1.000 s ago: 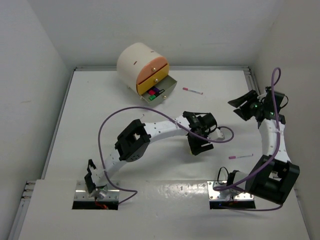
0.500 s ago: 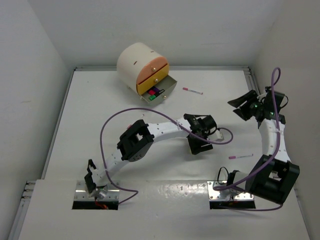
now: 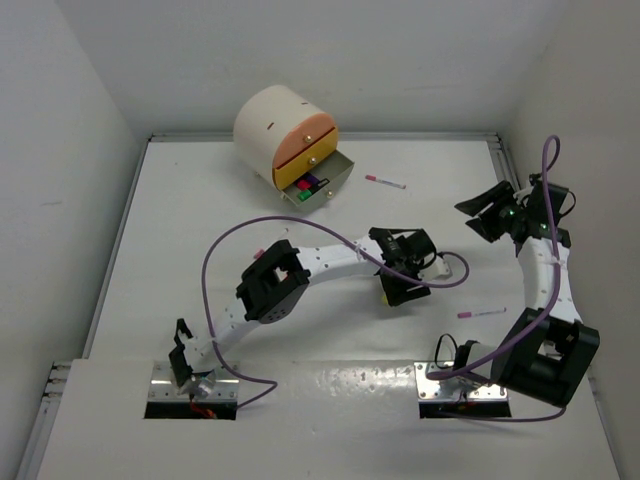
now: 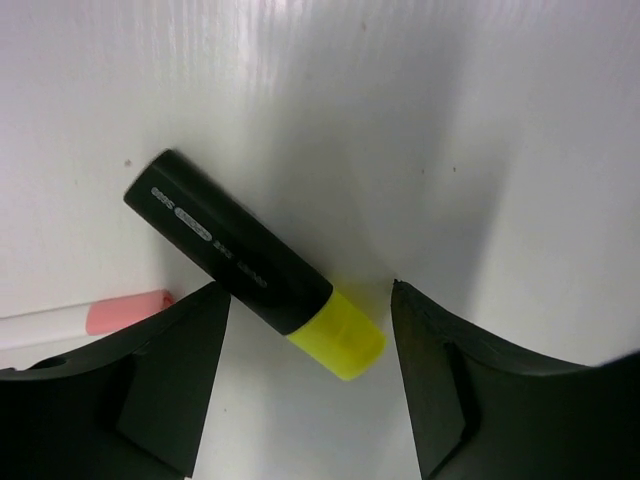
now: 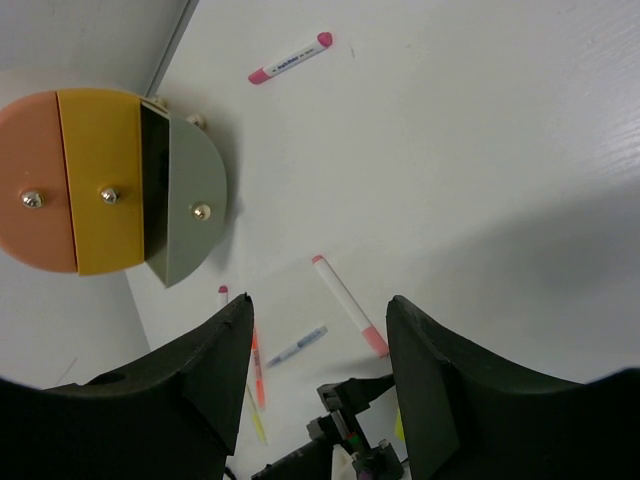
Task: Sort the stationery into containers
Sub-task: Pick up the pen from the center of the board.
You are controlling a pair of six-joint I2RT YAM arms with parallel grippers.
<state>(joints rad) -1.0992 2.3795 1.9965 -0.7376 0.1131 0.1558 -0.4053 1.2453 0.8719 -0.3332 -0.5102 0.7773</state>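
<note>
A black highlighter with a yellow cap (image 4: 250,258) lies slantwise on the white table. My left gripper (image 4: 308,290) hangs open just above it, one finger on each side of the cap end. A pink-capped white pen (image 4: 90,316) lies beside the left finger. The cream round cabinet (image 3: 268,122) stands at the back, its grey-green drawer (image 3: 330,180) pulled out with highlighters inside. Its peach drawer (image 5: 35,185) and yellow drawer (image 5: 100,150) are shut. My right gripper (image 5: 318,300) is open and empty, raised at the right, facing the cabinet.
A pink pen (image 3: 385,181) lies right of the open drawer and another pink pen (image 3: 481,313) near the right arm's base. A blue pen (image 5: 297,346), an orange pen (image 5: 257,368) and a white pen with pink ends (image 5: 348,303) lie mid-table. Walls close in on three sides.
My left gripper has sunk a little over the yellow-capped highlighter and its arm's elbow has shifted slightly right. The right arm has not moved.
</note>
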